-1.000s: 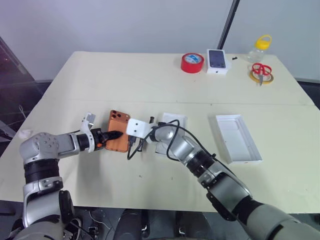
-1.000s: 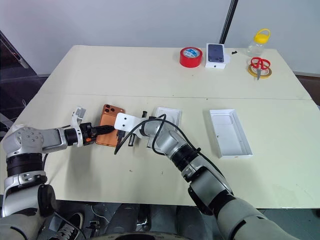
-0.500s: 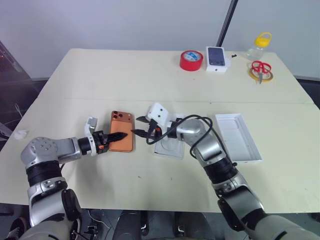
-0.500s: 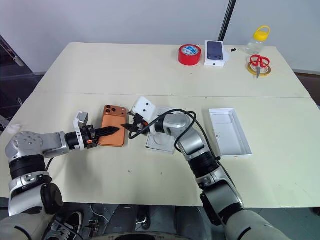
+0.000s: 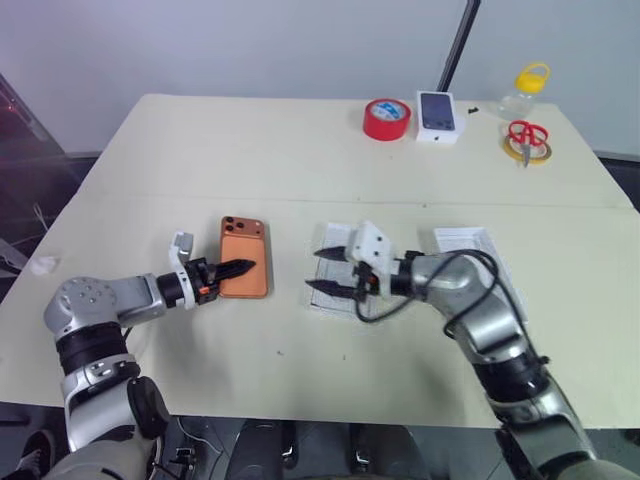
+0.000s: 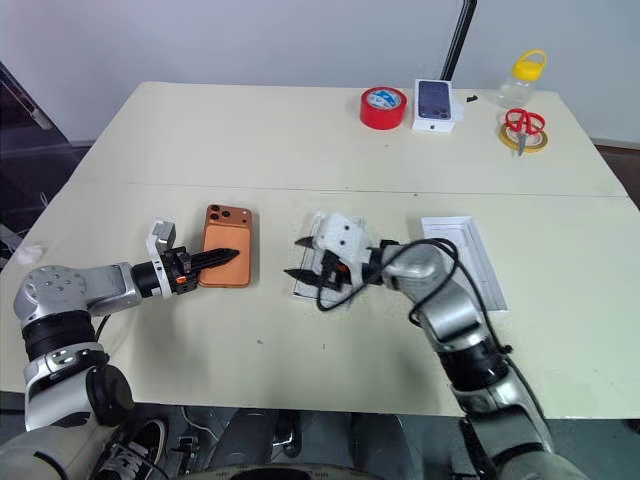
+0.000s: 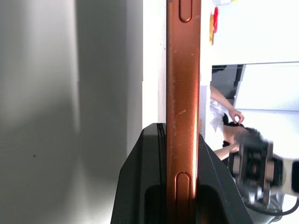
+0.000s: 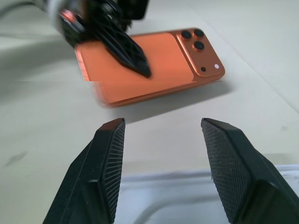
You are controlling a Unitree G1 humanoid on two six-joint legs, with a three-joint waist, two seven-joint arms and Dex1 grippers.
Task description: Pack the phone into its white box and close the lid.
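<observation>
Your left gripper [image 5: 243,267] is clamped on the left long side of the phone [image 5: 245,257], one black finger lying across its orange back; the left wrist view shows the phone's thin edge pinched between the two fingers. The phone looks slightly raised off the table [image 5: 250,160] on that side, camera cluster pointing away from you, left of centre.

Your right gripper [image 5: 325,270] holds nothing, fingers spread, aimed leftward toward the phone and hovering over a white piece [image 5: 325,290] lying just right of it. I cannot tell from here whether that piece is the thin insert or the white box itself. Another shallow white tray [image 5: 488,262] lies further right, partly behind your right forearm.

You are in the pick-up step: phone secured, not yet in any box, no lid on anything. Next, lift the phone clear, carry it right and lower it flat into the tray; that calls for your right arm to get out of the path, and for you to settle which white piece is the true box first.

Along the far edge, well apart from the work, stand a red tape roll [image 5: 385,118], a small white box with a dark phone picture [image 5: 438,105], red scissors [image 5: 525,138] and a yellow-capped bottle [image 5: 525,90]; none of these stand in your way
</observation>
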